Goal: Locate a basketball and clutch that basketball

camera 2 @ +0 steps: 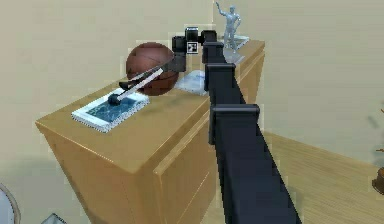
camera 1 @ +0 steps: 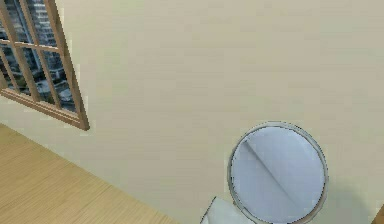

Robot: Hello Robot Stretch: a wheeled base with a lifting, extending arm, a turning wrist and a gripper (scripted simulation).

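Observation:
A brown-orange basketball [camera 2: 152,68] rests on top of a wooden dresser [camera 2: 150,150] in the arm side view. The dark arm bar [camera 2: 235,130] rises from the bottom edge to the dresser top, ending at a black-and-white marker square [camera 2: 195,42]. Left of it, the gripper [camera 2: 122,96] stretches its thin fingers [camera 2: 145,82] across the front of the ball, toward a flat blue-and-white item [camera 2: 106,111]. With the ball lying on the dresser at the gripper, I cannot tell whether it holds anything.
A grey statue [camera 2: 232,24] stands at the far end of the dresser top. In the forward view a round mirror [camera 1: 277,172] stands low on the right before a cream wall, a wood-framed window [camera 1: 35,55] is at the left, and wooden floor [camera 1: 50,185] lies below.

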